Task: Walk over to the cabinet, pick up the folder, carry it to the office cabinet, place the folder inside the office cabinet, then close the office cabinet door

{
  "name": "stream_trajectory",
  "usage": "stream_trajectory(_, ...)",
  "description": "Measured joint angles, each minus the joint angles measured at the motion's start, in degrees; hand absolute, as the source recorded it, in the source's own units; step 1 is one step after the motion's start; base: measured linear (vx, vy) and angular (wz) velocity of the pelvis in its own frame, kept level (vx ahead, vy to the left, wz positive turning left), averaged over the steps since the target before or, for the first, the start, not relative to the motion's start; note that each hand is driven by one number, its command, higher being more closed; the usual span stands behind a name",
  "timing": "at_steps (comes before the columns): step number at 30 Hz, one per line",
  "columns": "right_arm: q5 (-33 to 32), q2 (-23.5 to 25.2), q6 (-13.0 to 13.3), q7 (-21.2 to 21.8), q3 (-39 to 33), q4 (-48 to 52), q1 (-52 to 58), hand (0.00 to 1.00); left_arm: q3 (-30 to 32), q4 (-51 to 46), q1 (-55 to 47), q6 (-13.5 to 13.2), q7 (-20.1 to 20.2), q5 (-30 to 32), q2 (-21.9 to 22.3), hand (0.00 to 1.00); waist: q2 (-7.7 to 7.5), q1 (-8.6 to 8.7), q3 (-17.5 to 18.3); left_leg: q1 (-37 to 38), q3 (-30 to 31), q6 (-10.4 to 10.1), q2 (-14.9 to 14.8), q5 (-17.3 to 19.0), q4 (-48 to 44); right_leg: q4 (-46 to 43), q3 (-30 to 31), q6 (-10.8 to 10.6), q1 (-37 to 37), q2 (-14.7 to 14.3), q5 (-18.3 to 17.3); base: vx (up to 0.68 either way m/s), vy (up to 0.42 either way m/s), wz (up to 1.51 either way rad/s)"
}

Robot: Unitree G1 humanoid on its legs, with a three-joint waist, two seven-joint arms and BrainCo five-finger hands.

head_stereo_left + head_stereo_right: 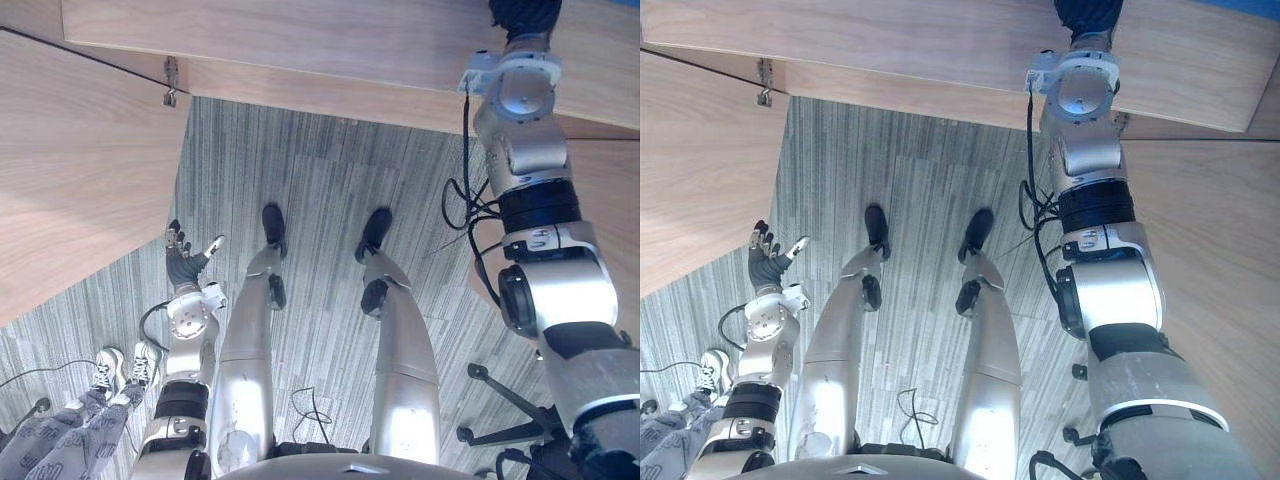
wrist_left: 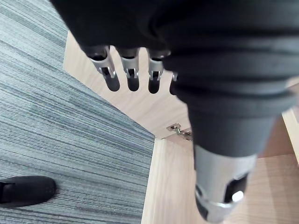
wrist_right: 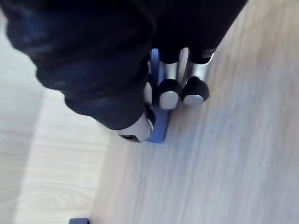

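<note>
The blue folder lies on a pale wooden surface, and the fingers and thumb of my right hand are curled over its edge. In the eye views my right arm reaches up and forward, and the right hand sits at the top edge over the wooden cabinet. A strip of blue shows at the top right corner there. My left hand hangs low at my left side, fingers straight and holding nothing.
An open wooden cabinet door stands at my left, with a metal hinge at its top. A person's legs in white sneakers are at the lower left. An office chair base stands on the grey carpet at the lower right.
</note>
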State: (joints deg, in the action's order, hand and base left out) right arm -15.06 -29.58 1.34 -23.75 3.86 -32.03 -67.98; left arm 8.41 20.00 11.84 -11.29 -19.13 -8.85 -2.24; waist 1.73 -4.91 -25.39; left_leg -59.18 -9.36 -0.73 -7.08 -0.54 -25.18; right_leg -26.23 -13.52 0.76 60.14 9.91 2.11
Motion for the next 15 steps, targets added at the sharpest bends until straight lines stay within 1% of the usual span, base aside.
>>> stream_trajectory(1, -0.6, 0.1, 0.1, 0.0, -0.3, 0.9, 0.5, 1.0, 0.0, -0.3, 0.0, 0.0, 0.0, 0.0, 0.0, 0.0, 0.0, 0.01, 0.0, 0.0, 0.0, 0.0, 0.0, 0.0, -0.4, -0.1, 0.0, 0.0, -0.1, 0.0, 0.0, 0.0, 0.0, 0.0)
stream_trajectory(2, -1.3, 0.8, 0.6, -0.2, -1.6, 4.6, 2.4, 1.0, 0.0, -0.7, 0.0, 0.0, 0.0, 0.0, 0.1, 0.0, 0.0, 0.01, 0.0, 0.0, 0.0, 0.0, -0.2, 0.0, -1.0, -0.4, 0.0, 0.0, -0.2, 0.0, 0.0, 0.0, 0.0, 0.0)
stream_trajectory(3, -1.9, 2.0, 2.1, -0.4, -3.2, 9.6, 5.2, 1.0, 0.1, -1.0, 0.0, 0.1, 0.0, 0.0, 0.1, 0.0, 0.0, 0.08, 0.0, 0.1, 0.0, 0.1, -0.5, 0.3, -1.9, -0.8, 0.0, 0.1, -0.6, -0.2, -0.1, -0.01, -0.018, -0.04)
stream_trajectory(4, -2.0, 2.5, 2.8, -0.5, -3.6, 12.4, 7.0, 1.0, 0.1, -1.0, 0.0, 0.1, 0.0, 0.1, 0.2, 0.0, 0.0, 0.15, 0.0, 0.3, 0.0, 0.2, -0.7, 0.5, -2.4, -1.0, 0.0, 0.1, -1.0, -0.2, -0.2, -0.01, -0.018, -0.05)
stream_trajectory(5, -1.9, 3.7, 4.4, -0.5, -3.7, 17.5, 11.0, 1.0, 0.1, -1.0, -0.1, 0.4, 0.2, 0.1, 0.3, 0.0, 0.0, 0.29, 0.0, 1.1, 0.0, 0.4, -1.0, 1.3, -3.5, -1.4, -0.1, 0.0, -2.1, -0.4, -0.6, -0.02, -0.022, -0.06)
stream_trajectory(7, -1.3, 7.1, 6.4, -0.4, -3.6, 25.6, 20.6, 1.0, 0.1, -0.9, -0.4, 1.2, 0.8, 0.2, 0.9, 0.0, -0.02, 0.33, 0.0, 3.6, 0.0, -0.1, -1.7, 4.1, -6.0, -3.1, 0.0, -0.3, -5.2, -0.4, -2.3, -0.03, -0.029, -0.06)
stream_trajectory(9, -0.8, 9.0, 6.9, -0.1, -3.4, 29.3, 26.3, 1.0, -0.1, -0.9, -0.6, 1.5, 1.0, 0.3, 1.2, 0.0, -0.04, 0.47, 0.0, 5.5, -0.2, 0.1, -1.8, 5.3, -6.8, -3.5, 0.0, -0.5, -7.2, -0.3, -3.5, 0.0, -0.022, 0.03)
stream_trajectory(10, 0.6, 12.0, 8.0, 0.6, -3.1, 34.9, 34.8, 1.0, -0.3, -1.0, -1.1, 1.7, 1.4, 1.4, 1.2, 0.0, -0.05, 0.78, 0.0, 8.4, -0.7, 0.2, -2.0, 5.9, -6.8, -3.2, 0.0, -0.9, -10.1, -0.2, -4.0, 0.02, -0.04, 0.05)
stream_trajectory(12, 2.1, 13.7, 8.9, 1.5, -2.6, 37.5, 39.5, 1.0, -0.3, -1.1, -2.0, 2.0, 2.0, 2.3, 1.1, 0.0, -0.07, 1.1, 0.1, 10.1, -1.2, 0.2, -2.2, 6.4, -6.7, -2.5, 0.1, -1.1, -11.9, -0.2, -4.1, 0.05, -0.019, -0.02)
stream_trajectory(13, 2.9, 15.7, 9.4, 2.2, -1.8, 40.5, 44.4, 1.0, -0.3, -1.1, -3.2, 2.3, 2.3, 2.5, 1.2, 0.0, -0.09, 1.41, 0.1, 12.5, -1.9, 0.2, -2.5, 6.9, -6.6, -1.7, 0.1, -1.3, -14.3, -0.3, -4.0, 0.07, 0.002, -0.11)
stream_trajectory(15, 4.7, 17.8, 10.0, 2.5, -1.1, 42.9, 48.7, 1.0, -0.3, -0.9, -4.4, 2.6, 2.7, 3.0, 1.3, 0.0, -0.12, 1.78, 0.1, 15.1, -2.3, 0.0, -2.7, 7.3, -6.7, -0.9, 0.3, -1.4, -17.1, -0.6, -4.0, 0.08, 0.008, -0.14)
